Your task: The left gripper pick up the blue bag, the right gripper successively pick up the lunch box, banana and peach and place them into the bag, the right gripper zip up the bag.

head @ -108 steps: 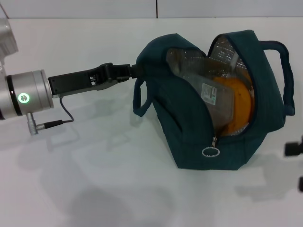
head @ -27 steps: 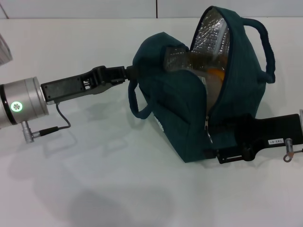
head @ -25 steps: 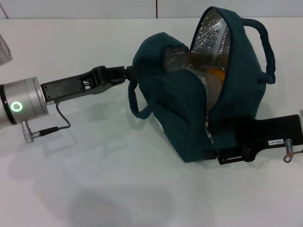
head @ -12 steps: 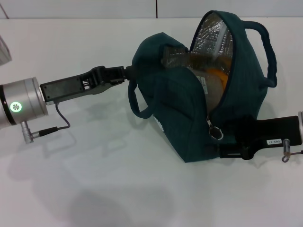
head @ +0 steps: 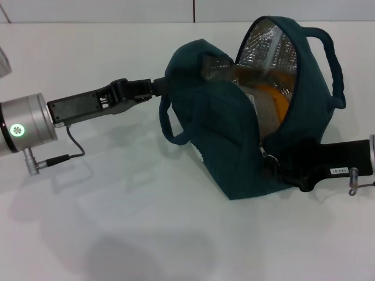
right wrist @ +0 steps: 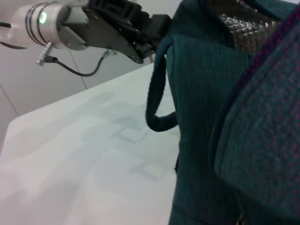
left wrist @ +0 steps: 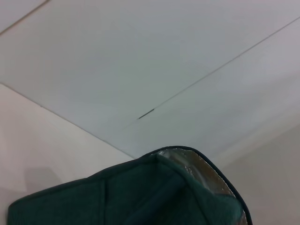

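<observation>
The blue bag [head: 217, 134] lies on the white table with its flap up, showing the silver lining. My left gripper [head: 159, 86] is shut on the bag's left edge and holds it. Low on the bag's right side, my right gripper [head: 274, 168] is closing on the zipper pull at the bottom of the opening. Inside I see the clear lunch box [head: 258, 100] and, behind it, the orange-yellow banana [head: 278, 98]. The peach is hidden. The right wrist view shows the bag [right wrist: 206, 93] close up with the left gripper [right wrist: 157, 23] beyond it. The left wrist view shows only the bag's top [left wrist: 140, 192].
The bag has a carry handle [head: 334, 64] on its far right and a strap loop [head: 167, 126] hanging on its left. The left arm's cable plug [head: 44, 161] hangs just above the table [head: 129, 222].
The right arm came in from the right edge to the bag's zipper. Over the last second it has been closing on the zipper pull, and the ring pull no longer shows free.
</observation>
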